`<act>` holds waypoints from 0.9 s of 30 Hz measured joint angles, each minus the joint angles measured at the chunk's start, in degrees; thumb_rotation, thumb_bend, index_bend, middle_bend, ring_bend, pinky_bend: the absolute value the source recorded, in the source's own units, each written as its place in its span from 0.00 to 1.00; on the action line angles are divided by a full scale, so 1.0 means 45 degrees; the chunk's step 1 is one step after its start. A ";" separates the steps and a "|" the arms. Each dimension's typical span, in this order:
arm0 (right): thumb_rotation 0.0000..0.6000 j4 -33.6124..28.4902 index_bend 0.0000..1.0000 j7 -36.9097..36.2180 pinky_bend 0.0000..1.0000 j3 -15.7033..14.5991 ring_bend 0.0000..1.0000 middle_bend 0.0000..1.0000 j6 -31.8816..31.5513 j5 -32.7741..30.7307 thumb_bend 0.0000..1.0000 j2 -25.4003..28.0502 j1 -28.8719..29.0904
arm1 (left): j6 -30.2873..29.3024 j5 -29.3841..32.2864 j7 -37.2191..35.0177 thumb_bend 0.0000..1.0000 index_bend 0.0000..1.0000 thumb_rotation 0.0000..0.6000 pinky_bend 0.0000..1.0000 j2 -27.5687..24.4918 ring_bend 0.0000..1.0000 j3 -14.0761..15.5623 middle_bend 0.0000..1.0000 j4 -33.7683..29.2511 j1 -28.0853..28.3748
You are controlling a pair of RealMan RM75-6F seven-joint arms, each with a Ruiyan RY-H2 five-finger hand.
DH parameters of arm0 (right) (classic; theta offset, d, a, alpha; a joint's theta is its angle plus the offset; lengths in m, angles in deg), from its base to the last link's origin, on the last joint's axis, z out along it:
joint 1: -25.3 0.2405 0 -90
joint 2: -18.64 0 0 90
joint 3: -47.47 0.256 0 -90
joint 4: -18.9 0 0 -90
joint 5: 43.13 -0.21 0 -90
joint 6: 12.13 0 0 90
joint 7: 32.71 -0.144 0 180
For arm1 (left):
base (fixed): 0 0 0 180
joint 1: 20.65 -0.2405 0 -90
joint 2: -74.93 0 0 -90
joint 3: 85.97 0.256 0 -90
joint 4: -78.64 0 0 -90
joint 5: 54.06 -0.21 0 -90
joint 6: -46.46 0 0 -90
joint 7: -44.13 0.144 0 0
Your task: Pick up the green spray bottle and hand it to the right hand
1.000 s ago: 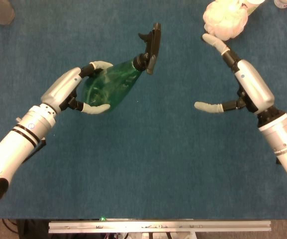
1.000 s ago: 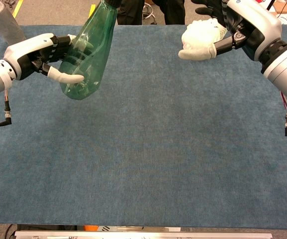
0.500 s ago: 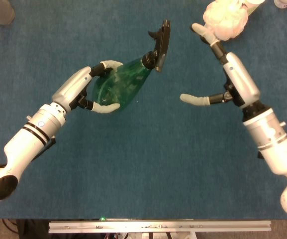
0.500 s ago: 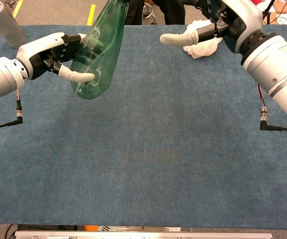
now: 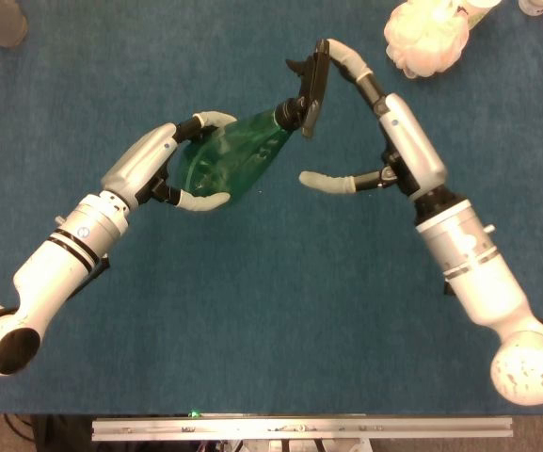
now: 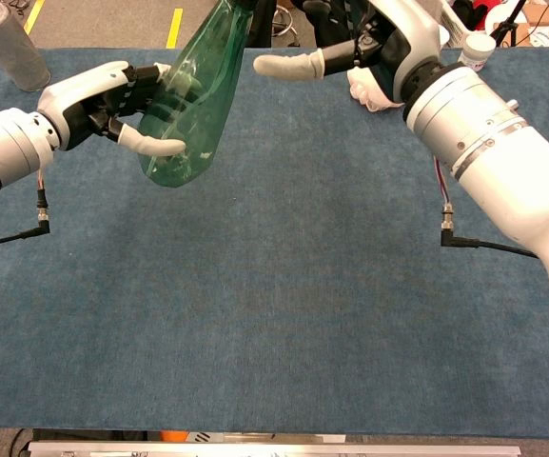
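- While the left hand (image 5: 163,171) is gripping it around the wide lower body, the green spray bottle (image 5: 233,160) is hanging above the tabletop (image 5: 271,320), lifted clear of the blue cloth in the chest view (image 6: 184,105).
- Its body is showing as translucent green plastic, teardrop-shaped, tapering toward a black trigger head (image 5: 311,83) that is pointing toward 1 o'clock in the head view.
- Thumb and fingers of the left hand are wrapping the bottle from both sides, with pale fingertips showing at its edges.
- Across from it, the right hand (image 5: 370,127) is standing open and holding nothing, one finger reaching up beside the trigger head and the thumb stretching toward the bottle's neck; whether that finger is touching the black head cannot be told.
- At 1 o'clock on the tabletop, a white mesh bath sponge (image 5: 426,36) is lying just behind the right hand, apart from the bottle.
- Near the far left corner, at 11 o'clock, a grey cylindrical container (image 6: 8,43) is standing well apart from both arms.
- Nothing is lying between the two hands except the bottle itself.
- Toward 6 o'clock, the blue cloth is running wide and bare down to the metal rail (image 5: 299,428) at the near edge.
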 measured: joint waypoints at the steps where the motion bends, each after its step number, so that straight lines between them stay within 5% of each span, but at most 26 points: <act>1: 1.00 0.0036 0.00 0.0061 0.05 0.0063 0.00 0.07 -0.0047 -0.0096 0.00 -0.0151 0.0051 | -0.0033 0.0005 0.0060 0.22 0.33 1.00 0.49 0.0016 0.21 0.0006 0.25 0.0009 -0.0008; 27: 1.00 0.0495 0.00 0.0854 0.05 0.1022 0.00 0.11 -0.0160 -0.1375 0.01 -0.1900 0.1004 | 0.0204 0.0240 0.0375 0.22 0.33 1.00 0.49 0.0170 0.21 0.0018 0.25 -0.0007 0.0061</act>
